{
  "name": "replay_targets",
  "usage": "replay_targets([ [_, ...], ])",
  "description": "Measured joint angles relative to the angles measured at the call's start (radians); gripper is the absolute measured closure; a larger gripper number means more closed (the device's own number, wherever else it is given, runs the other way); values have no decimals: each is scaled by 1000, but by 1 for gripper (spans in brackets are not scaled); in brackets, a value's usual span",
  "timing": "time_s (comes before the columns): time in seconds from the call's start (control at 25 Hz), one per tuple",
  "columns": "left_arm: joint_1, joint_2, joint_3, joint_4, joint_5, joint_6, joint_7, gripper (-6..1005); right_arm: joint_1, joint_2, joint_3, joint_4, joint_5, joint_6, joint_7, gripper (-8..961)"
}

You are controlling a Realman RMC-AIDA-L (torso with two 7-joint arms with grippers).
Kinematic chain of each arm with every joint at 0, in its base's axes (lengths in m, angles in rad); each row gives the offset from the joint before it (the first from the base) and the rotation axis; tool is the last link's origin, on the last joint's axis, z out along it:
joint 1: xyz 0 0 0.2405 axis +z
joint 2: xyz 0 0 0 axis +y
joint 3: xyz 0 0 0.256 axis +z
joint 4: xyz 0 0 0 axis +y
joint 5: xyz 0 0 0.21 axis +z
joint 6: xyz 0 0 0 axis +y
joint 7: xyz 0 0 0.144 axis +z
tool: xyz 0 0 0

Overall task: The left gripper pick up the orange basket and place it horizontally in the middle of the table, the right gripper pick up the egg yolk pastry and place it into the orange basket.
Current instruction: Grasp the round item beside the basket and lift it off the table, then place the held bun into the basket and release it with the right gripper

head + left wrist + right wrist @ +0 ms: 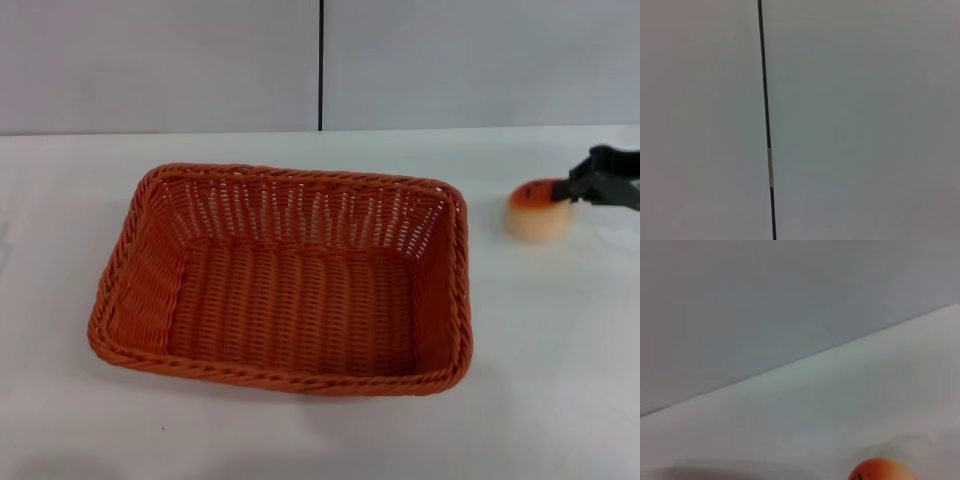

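Orange basket point(290, 285) lengthwise across table point(560, 360)

The right end effector point(578, 189) is cut off by the head view's edge, its grip on the blurred egg yolk pastry point(537, 209) closed.

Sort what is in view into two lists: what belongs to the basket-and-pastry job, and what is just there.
Belongs to the job:
- orange basket, mid-table, nothing in it
- egg yolk pastry, held right of the basket
- right gripper, holding the pastry

Just there:
- grey wall panels behind the table
- dark seam between the panels
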Motion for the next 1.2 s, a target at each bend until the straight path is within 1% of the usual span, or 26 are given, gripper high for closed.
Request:
replay_targets([
  [0.12, -2, 0, -4, 0, 0, 0, 0, 346, -39, 18, 1, -112, 98, 115, 3, 920],
  [0.2, -4, 0, -5, 0, 0, -2, 0, 346, -66, 24, 7, -161, 185, 177, 10, 923],
  [0.4, -9, -1, -5, -1, 0, -19, 0, 346, -117, 24, 11, -196, 401, 274, 20, 927],
  [0.52, -12, -3, -2, -1, 0, -19, 0, 346, -132, 35, 3, -217, 507, 308, 23, 928],
  [0.6, -13, -3, 0, -1, 0, -20, 0, 346, -129, 38, -17, -195, 549, 312, 23, 928],
  [0.72, -14, -4, 0, -2, 0, -20, 0, 346, -93, 46, -87, -135, 568, 301, 10, 929],
  [0.8, -14, -5, 1, -4, 0, -20, 0, 346, -52, 60, -144, -107, 570, 280, 2, 929],
  [0.92, -14, -5, 1, -6, 0, -22, 0, 346, 9, 89, -208, -87, 571, 231, -11, 928],
  [1.04, -8, -5, 1, -11, 0, -22, 0, 346, 68, 105, -285, -44, 570, 166, -15, 932],
  [1.12, -2, -5, 1, -12, 0, -21, 0, 346, 91, 115, -331, -23, 572, 137, -15, 932],
  [1.2, 5, -5, -2, -13, 0, -20, 0, 346, 102, 130, -368, -15, 573, 117, -16, 932],
])
